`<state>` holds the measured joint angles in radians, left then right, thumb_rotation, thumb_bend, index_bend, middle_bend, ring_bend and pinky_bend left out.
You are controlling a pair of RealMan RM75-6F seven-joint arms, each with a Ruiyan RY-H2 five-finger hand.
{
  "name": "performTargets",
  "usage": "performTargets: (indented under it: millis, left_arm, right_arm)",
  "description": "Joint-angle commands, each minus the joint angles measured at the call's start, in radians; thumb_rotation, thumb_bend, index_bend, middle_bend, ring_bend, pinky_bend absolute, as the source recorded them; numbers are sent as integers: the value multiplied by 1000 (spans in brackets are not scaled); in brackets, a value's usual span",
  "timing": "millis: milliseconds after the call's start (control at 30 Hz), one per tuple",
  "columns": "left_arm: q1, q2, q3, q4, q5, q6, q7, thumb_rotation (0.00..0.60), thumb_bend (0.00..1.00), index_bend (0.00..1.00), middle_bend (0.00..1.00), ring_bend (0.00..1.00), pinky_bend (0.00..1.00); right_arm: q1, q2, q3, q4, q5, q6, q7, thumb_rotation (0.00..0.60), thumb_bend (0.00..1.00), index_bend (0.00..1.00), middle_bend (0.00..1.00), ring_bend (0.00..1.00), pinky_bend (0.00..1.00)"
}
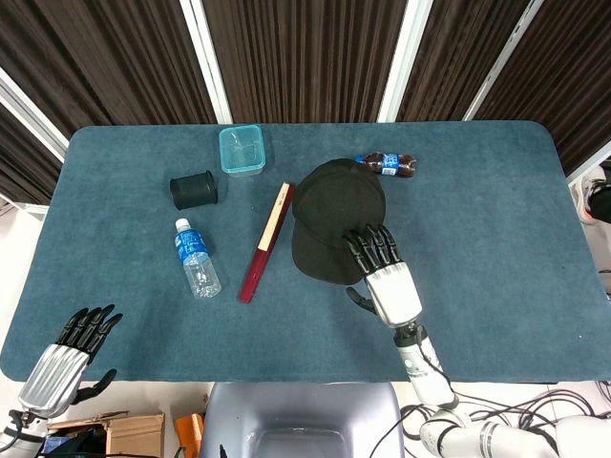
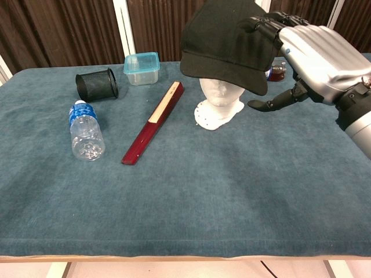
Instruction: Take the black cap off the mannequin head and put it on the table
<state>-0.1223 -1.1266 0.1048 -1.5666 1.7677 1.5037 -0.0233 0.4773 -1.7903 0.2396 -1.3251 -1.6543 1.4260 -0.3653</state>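
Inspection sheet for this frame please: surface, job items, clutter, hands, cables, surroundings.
Surface: blue-green cloth table, flat.
Job's things: black cap on the white mannequin head, not yet on the table.
Clutter: water bottle lying down; dark red folded fan; black mesh cup on its side; clear blue box; cola bottle behind the cap.
Hands: right hand fingers at the side of the cap's crown, thumb underneath; left hand open, off the table's near corner.
Cables: bundle below the near edge.
Surroundings: dark curtains, cardboard box.

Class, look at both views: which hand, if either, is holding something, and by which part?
The right hand has its fingers at the side of the black cap's crown, thumb below; a closed grip cannot be told. The left hand holds nothing.
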Motion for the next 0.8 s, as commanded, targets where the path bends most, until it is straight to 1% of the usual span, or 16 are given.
performTargets:
  millis: [33,200,367,500,667,800]
  left_arm:
    - [0,0,0,0,1,0,-1,600,313,0,0,39,71]
    - [-5,1,-1,0,2,-3,-4,600,313,0,0,40,72]
    - [-3,3,1,-2,5,1,-4,600,314,0,0,41,71]
    - [0,3,3,-2,7,5,-1,600,312,0,0,40,72]
    - [0,4,6,-5,7,2,3,600,312,0,0,41,71]
    - [1,7,7,-7,6,1,4,600,312,0,1,42,72]
  right_arm:
    - [0,3,-7,0,10,-5,-2,600,9,137,136,0,89]
    - [7,-7,-18,22,14,0,0,600,10,160,153,0,96]
    - [16,-25,-23,50,6,11,5,600,12,204,183,17,121]
    - [26,-47,-24,81,-3,26,24,600,33,286,243,67,177]
    - [65,-142,-4,218,-27,86,94,600,74,398,327,145,284]
    - [88,-193,4,303,-34,120,139,600,100,444,362,182,328]
